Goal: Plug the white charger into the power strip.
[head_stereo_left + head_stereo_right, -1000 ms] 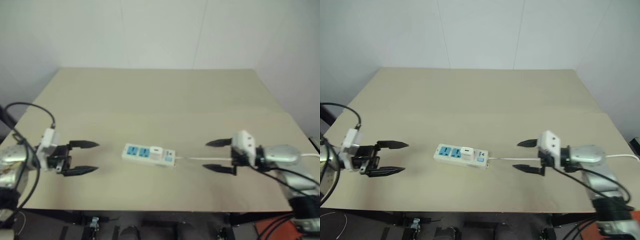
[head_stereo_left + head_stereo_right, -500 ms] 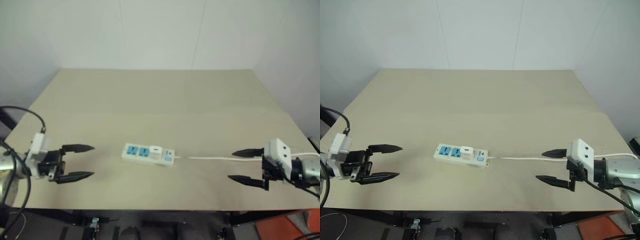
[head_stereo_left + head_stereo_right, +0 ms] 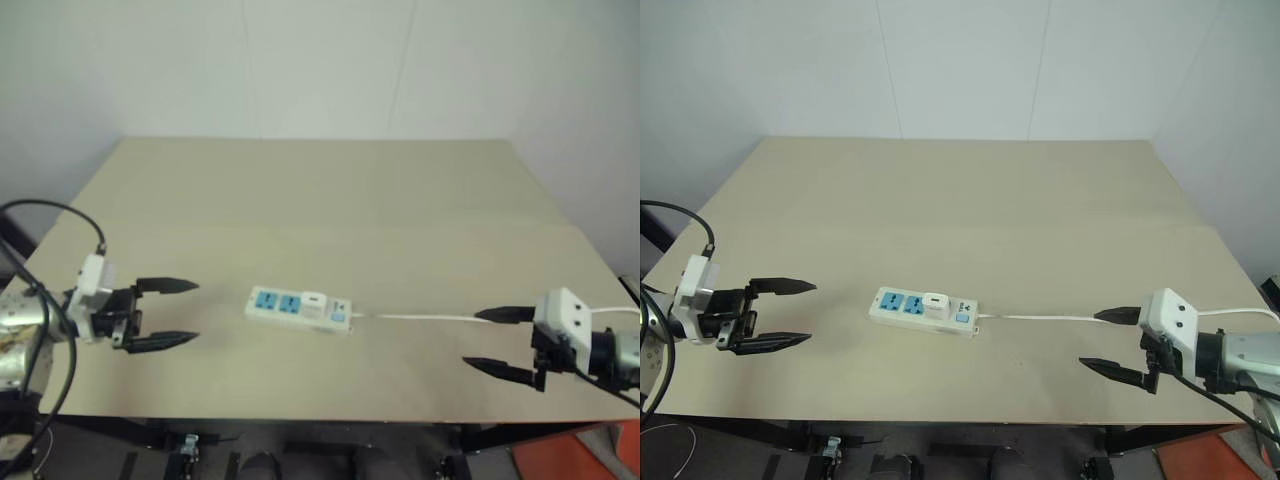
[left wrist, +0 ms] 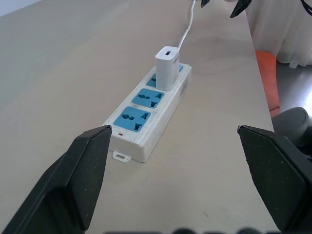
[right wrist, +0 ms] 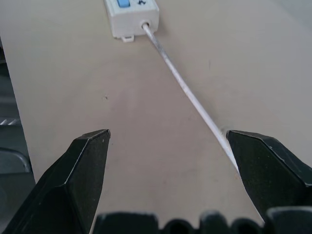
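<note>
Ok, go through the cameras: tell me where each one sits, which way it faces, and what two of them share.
Head stereo pair: looks forward and down over the table; left gripper and right gripper both open, apart from the power strip.
Left wrist: looks along its own fingers at the power strip's length, the white charger standing upright in a socket.
Right wrist: looks along its fingers up the cable to the strip's end.
Shared: both wrist views show the strip, from opposite ends.

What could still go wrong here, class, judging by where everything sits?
The right end effector hangs open right over the thin cable; any sweep might snag it and drag the power strip. The white charger stands upright in a socket, so a knock from the left end effector could tip it loose.
</note>
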Controlling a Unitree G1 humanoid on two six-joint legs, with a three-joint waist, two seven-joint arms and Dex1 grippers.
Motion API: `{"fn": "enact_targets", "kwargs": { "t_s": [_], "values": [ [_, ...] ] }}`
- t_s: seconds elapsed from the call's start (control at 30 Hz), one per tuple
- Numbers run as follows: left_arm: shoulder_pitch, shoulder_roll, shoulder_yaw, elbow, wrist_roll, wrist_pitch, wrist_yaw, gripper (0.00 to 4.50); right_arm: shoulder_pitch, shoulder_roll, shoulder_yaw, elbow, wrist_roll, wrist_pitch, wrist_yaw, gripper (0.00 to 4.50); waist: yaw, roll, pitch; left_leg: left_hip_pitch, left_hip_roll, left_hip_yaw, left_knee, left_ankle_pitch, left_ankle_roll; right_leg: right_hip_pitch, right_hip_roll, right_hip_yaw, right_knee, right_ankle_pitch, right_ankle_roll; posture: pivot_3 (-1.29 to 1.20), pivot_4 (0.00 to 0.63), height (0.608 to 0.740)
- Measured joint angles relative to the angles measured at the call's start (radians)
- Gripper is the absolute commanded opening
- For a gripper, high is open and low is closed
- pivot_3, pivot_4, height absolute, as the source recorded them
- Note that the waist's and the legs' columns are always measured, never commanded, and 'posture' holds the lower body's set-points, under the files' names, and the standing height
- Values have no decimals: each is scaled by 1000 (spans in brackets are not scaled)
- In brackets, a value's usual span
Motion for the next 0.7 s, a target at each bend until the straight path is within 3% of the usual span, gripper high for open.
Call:
{"fn": "enact_targets", "kwargs": {
  "t_s": [0.7],
  "values": [
    [-39, 16, -14, 60, 9, -21, -5, 4500, 56, 2, -21, -56, -5, -6, -10, 4469, 8, 0, 0, 1, 0, 0, 3, 0, 0, 2, 0, 0, 2, 1, 1, 0, 150, 740]
  ]
}}
